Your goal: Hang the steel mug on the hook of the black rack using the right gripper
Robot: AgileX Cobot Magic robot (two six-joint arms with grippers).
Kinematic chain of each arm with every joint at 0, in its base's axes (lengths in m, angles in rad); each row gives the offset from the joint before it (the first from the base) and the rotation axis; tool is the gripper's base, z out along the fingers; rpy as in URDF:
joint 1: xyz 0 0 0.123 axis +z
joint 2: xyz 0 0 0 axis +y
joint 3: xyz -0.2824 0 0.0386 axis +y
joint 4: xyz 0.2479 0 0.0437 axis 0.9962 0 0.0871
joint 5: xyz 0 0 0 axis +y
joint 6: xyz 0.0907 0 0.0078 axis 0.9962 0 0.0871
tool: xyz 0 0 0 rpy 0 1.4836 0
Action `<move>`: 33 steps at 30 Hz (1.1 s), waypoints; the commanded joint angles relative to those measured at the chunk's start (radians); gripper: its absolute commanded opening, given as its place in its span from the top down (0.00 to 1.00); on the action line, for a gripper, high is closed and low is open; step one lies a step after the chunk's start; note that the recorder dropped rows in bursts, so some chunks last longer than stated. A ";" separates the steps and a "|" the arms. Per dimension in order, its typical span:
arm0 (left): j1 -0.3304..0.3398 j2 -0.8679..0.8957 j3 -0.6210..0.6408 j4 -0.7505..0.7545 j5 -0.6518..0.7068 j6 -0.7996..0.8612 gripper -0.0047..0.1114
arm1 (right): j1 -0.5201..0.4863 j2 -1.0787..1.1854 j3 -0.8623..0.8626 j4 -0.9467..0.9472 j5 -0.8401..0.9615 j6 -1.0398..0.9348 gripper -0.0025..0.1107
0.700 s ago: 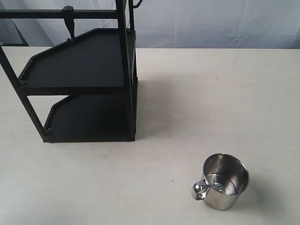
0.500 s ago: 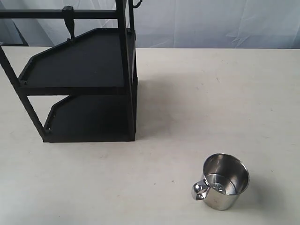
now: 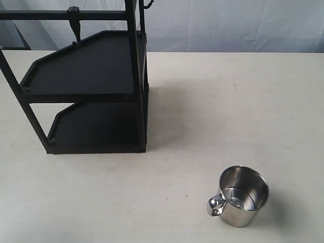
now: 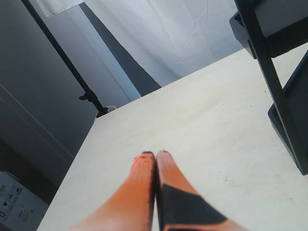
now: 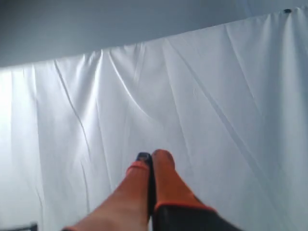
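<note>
Watching the steel mug [image 3: 243, 195] stand alone at the near right of my worktop [image 3: 212, 111], mouth up, handle toward the left.

Further back on the left I see the black rack [image 3: 96, 81], well apart from the mug, with the hook [image 3: 75, 24] hanging from its top bar. Neither arm shows in the exterior view. My left gripper [image 4: 155, 155] has its jaws pressed together over bare worktop beside the rack; my right gripper [image 5: 153, 156] is likewise closed, empty, facing a white curtain [image 5: 192, 86].

Mirror-shiny steel mug [image 3: 243, 195], matt black metal rack [image 3: 88, 83], smooth pale matt table [image 3: 228, 111], creased white cloth [image 5: 192, 96].
</note>
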 commanded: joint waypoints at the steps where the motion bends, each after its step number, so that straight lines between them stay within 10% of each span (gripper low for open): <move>1: -0.001 -0.005 0.000 -0.001 -0.008 -0.002 0.95 | 0.003 -0.006 0.002 0.138 0.033 0.150 0.99; 11: -0.001 -0.005 0.000 -0.001 -0.008 -0.002 0.95 | 0.003 0.117 -0.158 0.268 0.602 0.244 0.99; 19: -0.001 -0.005 0.000 -0.001 -0.008 -0.002 0.95 | 0.003 0.933 -0.890 0.010 1.578 -0.108 0.99; 25: -0.001 -0.005 0.000 -0.001 -0.008 -0.002 0.95 | 0.003 1.251 -0.931 0.133 1.634 -0.292 0.98; 30: -0.001 -0.005 0.000 -0.001 -0.008 -0.002 0.95 | 0.003 1.437 -0.929 0.563 1.724 -0.701 0.45; 33: -0.001 -0.005 0.000 -0.001 -0.008 -0.002 0.95 | 0.003 1.480 -0.929 0.517 1.759 -0.694 0.34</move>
